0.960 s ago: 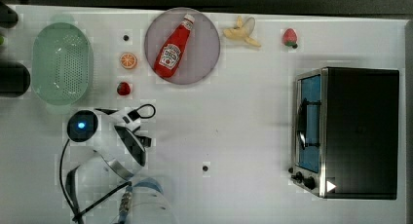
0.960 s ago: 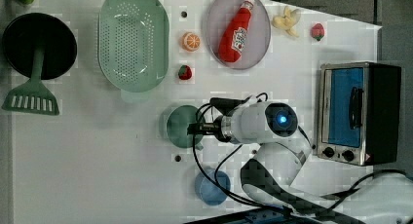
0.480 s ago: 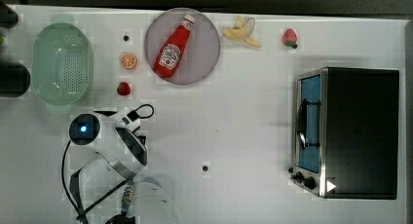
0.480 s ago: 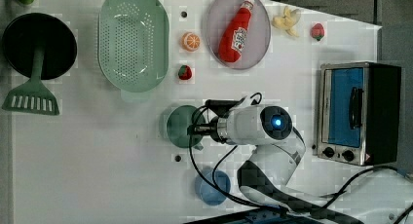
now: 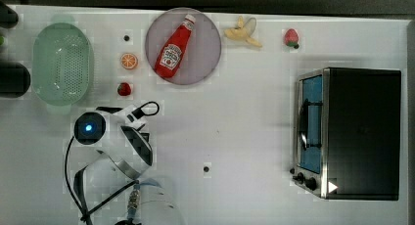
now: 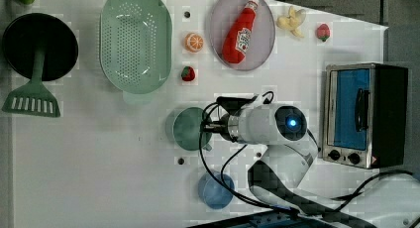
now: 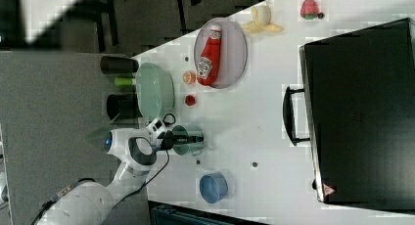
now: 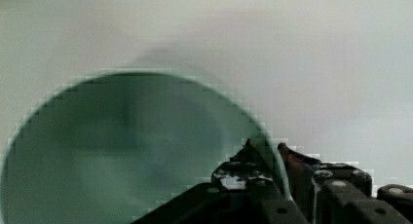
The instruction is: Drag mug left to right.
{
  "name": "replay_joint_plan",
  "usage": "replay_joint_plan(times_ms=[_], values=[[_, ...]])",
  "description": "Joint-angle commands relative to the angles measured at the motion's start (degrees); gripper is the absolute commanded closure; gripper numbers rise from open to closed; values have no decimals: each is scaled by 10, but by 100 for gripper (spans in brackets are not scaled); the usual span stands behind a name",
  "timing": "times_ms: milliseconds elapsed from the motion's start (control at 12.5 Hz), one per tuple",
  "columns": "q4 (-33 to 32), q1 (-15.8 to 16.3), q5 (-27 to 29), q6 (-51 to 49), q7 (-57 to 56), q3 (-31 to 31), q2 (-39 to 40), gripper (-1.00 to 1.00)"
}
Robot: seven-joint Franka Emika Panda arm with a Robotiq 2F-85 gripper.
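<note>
Right at our fingers (image 8: 267,153), the mug (image 6: 188,128), its rim pinched between them, blue cup (image 6: 215,190) nearby, colander (image 6: 135,39) farther off on the desk (image 6: 99,163).

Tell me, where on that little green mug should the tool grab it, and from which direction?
Best by the rim, coming from above. The mug stands upright with its mouth open to the top, so its thin wall can slip between the fingers, one inside and one outside. The wrist view shows just that: the tool straddles the rim's edge. The blue cup stands apart and is not in the way.
</note>
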Motion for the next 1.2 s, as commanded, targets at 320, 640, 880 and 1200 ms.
replay_joint_plan(times_ms=[320,640,880,1200], values=[[-38,-66,0,11,-90,-6,-35,63],[-49,-114,1,34,-138,-5,-39,63],[-50,-141,0,35,-148,-8,-40,63],[-53,-171,1,33,-193,-14,-42,63]])
